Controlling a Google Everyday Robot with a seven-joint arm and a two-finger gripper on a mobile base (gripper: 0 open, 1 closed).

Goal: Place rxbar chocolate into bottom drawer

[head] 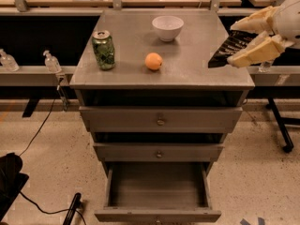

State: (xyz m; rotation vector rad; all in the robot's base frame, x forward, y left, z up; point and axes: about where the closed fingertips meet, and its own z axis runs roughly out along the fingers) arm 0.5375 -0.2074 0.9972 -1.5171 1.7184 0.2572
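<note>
No lettering is showing legibly anywhere, neither on the rxbar chocolate [224, 50] that the gripper [241, 43] is clasping over the surface's [187, 71] right edge, nor on the green can [103, 49].

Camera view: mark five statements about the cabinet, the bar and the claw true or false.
1. The claw grips the rxbar chocolate above the right side of the cabinet top. True.
2. The bottom drawer is shut. False: it is pulled open.
3. The green can lies on its side. False: it stands upright.
4. The white bowl stands behind the orange. True.
5. The bar lies in the bottom drawer. False: the claw holds it above the top.
</note>
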